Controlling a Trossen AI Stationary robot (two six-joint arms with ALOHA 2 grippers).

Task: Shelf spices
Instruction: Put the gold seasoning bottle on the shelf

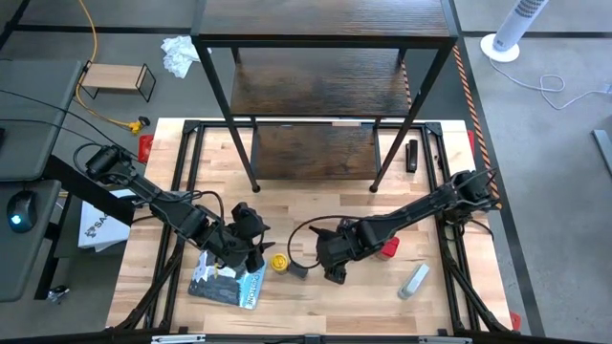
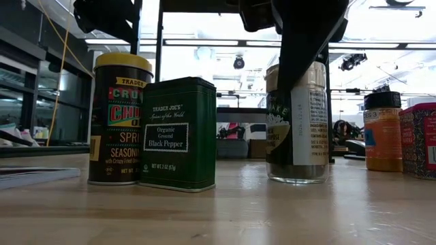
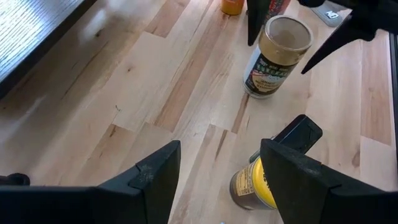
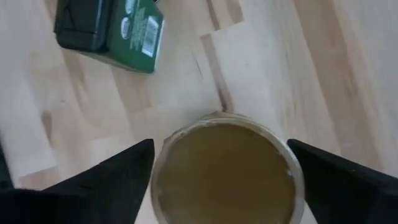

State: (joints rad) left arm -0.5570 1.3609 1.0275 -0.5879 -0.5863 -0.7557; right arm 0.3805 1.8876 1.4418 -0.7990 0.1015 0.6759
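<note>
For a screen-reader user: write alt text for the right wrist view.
The right gripper hangs open directly above the tan-lidded jar, one dark finger on each side of its lid. Beyond it on the light-wood table stands a green black pepper tin.

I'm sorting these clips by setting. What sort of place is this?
Probably a robotics lab or workshop, not a kitchen: the wooden table stands on grey flooring beside a desk with a computer mouse, and ceiling strip lights show beyond an open office-like room.
</note>
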